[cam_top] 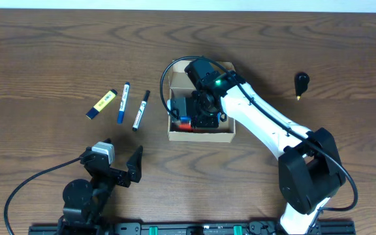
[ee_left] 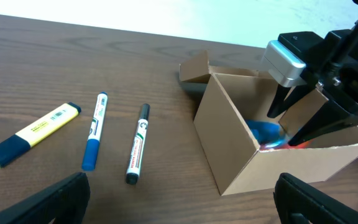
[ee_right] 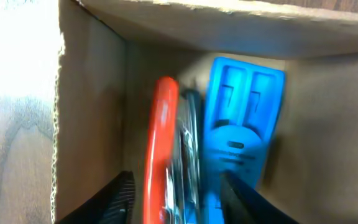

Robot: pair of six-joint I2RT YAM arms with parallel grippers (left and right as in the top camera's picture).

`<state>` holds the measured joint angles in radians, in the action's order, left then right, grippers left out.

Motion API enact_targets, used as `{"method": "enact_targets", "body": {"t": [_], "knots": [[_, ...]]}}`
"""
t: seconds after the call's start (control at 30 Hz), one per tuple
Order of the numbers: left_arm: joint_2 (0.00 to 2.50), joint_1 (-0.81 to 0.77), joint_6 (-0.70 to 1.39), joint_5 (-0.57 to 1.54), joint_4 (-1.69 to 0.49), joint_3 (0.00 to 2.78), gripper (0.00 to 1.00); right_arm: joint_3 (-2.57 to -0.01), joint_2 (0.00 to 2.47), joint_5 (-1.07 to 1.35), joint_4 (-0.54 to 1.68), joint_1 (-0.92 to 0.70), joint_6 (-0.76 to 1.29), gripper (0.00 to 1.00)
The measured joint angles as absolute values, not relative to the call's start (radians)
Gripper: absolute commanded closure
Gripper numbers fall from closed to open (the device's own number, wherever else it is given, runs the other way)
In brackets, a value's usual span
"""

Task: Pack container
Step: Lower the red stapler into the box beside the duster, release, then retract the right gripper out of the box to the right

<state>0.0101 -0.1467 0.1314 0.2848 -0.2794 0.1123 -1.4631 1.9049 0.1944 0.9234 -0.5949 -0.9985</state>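
The tan cardboard container [cam_top: 201, 136] stands open mid-table; it also shows in the left wrist view [ee_left: 229, 143] and its inner wall in the right wrist view [ee_right: 92, 112]. A red stapler [ee_right: 241, 124] lies on its side next to a separate blue object inside it, also visible from overhead [cam_top: 185, 121]. My right gripper [ee_right: 176, 199] reaches down into the container [cam_top: 204, 108]; its fingers are apart and straddle the stapler's red and metal part, with a small gap at the left finger. My left gripper [cam_top: 111, 158] is open and empty near the front left [ee_left: 179, 193].
A yellow highlighter [cam_top: 101, 104], a blue marker [cam_top: 123, 102] and a black marker [cam_top: 141, 110] lie left of the container, ahead of my left gripper [ee_left: 95, 130]. A small black object [cam_top: 301, 83] lies at the far right. The container's flap [ee_left: 194, 67] hangs at the back.
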Motion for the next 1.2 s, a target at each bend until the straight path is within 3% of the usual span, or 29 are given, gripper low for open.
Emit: {"method": "enact_targets", "body": {"t": [0.37,0.73,1.2], "knots": [[0.010,-0.147,0.131,0.285,-0.279,0.112,0.05,-1.463,1.814,0.194,0.850,-0.593,-0.920,0.49],[0.010,-0.147,0.131,0.285,-0.279,0.112,0.05,-1.466,1.464,0.202,0.834,-0.565,-0.661,0.46],[0.010,-0.147,0.131,0.285,-0.279,0.112,0.05,-1.469,1.309,0.202,1.175,-0.412,-0.207,0.42]]}}
